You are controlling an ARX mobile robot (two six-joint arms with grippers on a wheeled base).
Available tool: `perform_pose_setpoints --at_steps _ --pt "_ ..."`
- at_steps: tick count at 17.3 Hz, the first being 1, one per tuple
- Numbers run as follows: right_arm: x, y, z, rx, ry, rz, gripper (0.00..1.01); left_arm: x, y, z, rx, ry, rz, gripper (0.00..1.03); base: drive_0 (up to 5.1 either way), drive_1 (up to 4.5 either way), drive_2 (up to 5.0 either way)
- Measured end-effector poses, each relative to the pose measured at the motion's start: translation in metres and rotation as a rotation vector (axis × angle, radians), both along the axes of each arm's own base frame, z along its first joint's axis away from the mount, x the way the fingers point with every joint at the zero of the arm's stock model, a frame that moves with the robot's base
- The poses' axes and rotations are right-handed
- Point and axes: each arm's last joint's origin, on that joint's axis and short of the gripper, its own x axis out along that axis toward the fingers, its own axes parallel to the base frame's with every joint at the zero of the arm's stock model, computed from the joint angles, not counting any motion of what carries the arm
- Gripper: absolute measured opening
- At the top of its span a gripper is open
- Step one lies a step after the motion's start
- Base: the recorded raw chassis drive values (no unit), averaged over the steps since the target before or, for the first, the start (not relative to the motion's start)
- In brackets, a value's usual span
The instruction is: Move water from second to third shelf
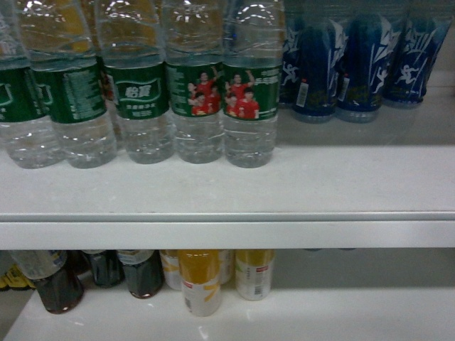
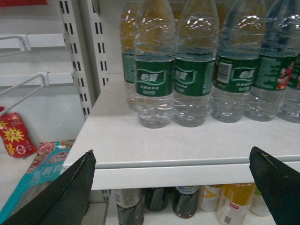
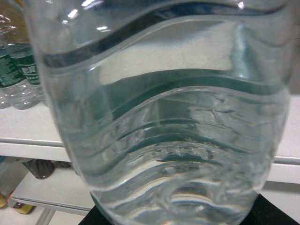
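Right gripper holds 1 water bottle close before its camera for transfer between shelves, while left gripper waits wide open below the shelf.

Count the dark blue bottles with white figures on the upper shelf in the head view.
4 in a row at the shelf's back right: dark blue bottles. More may be hidden behind.

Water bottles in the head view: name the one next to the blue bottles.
The rightmost water bottle in the front row. Its green label shows people in red shirts, and the blue bottles begin just to its right.
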Motion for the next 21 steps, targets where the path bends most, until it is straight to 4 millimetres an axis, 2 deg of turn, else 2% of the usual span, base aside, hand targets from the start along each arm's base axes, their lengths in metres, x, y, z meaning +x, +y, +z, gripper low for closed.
perform_pose_setpoints --at_steps 17,21 --pt "0.0000 0.0000 -0.0002 0.000 0.002 0.000 0.39 0.0000 0.0000 0.0001 0.000 -0.001 0.000 0.98 -5.0 2.46 2.5" --pt "-0.0003 0.0005 0.0003 0.004 -0.002 0.017 0.39 0.0000 0.0001 0.0001 0.000 -0.001 0.002 0.98 0.0 0.00 0.0"
